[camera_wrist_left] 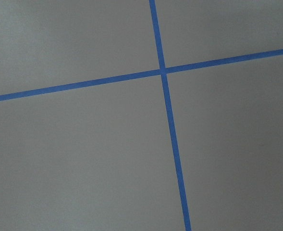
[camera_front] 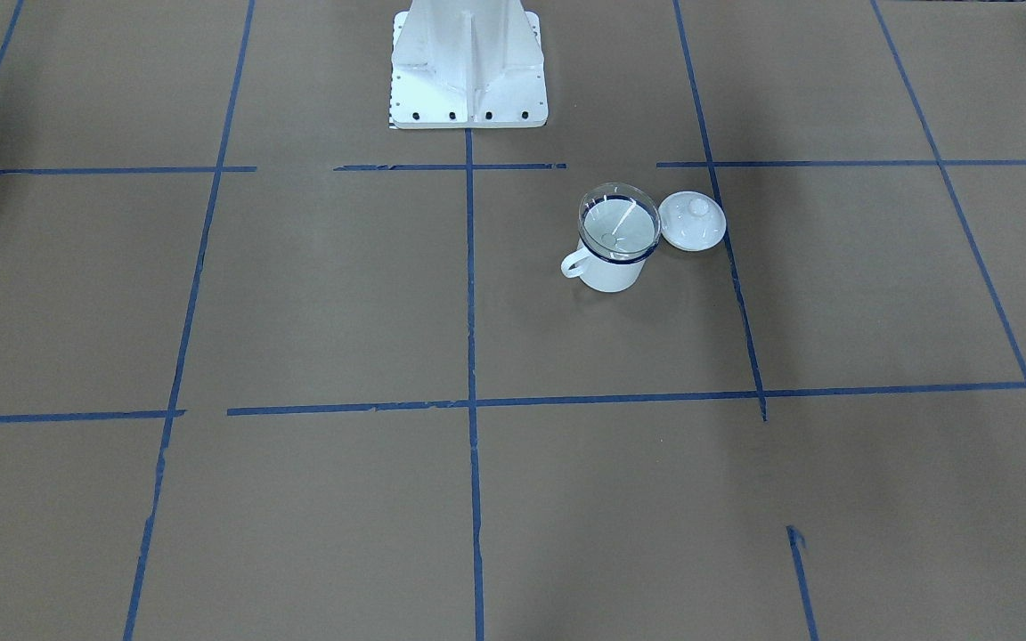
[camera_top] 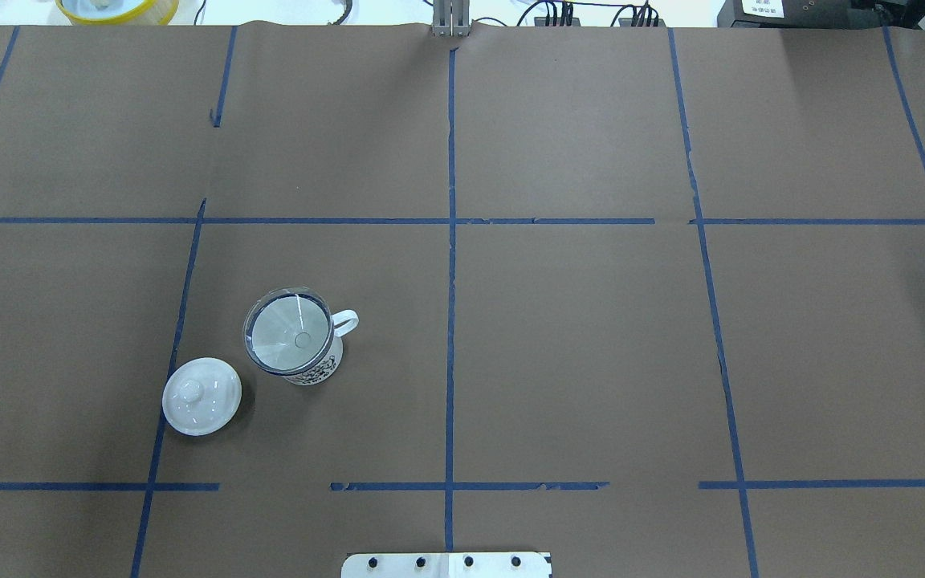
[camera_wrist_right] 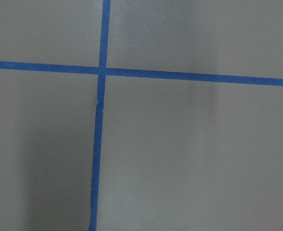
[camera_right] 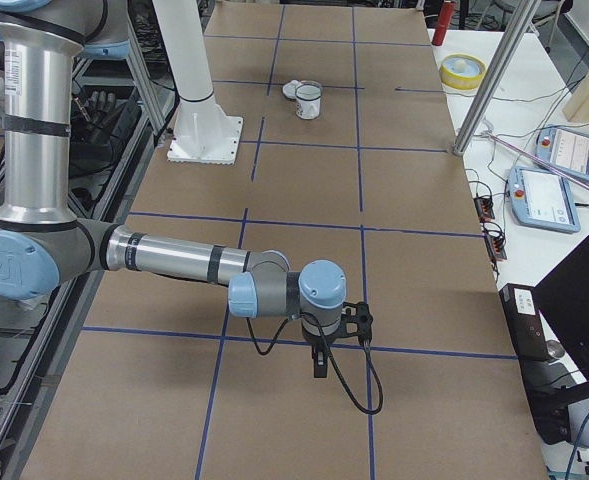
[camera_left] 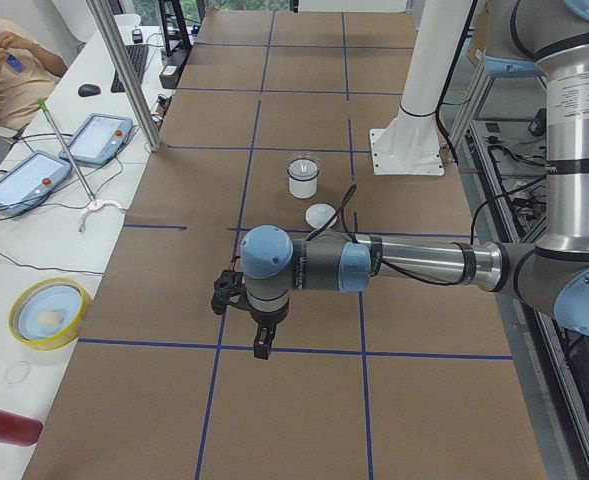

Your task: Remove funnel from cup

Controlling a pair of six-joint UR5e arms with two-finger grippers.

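Note:
The white enamel cup with a dark blue rim stands upright on the brown table. The clear funnel sits in its mouth, with the rim resting on the cup's rim. Both show in the overhead view, cup and funnel, and small in the side views. My left gripper hangs over the table far from the cup, seen only in the left side view. My right gripper hangs likewise far off, seen only in the right side view. I cannot tell whether either is open or shut.
A white round knobbed lid lies on the table right beside the cup. A white post stands at the table's edge. Blue tape lines cross the table. A yellow-rimmed dish and tablets lie on the side bench.

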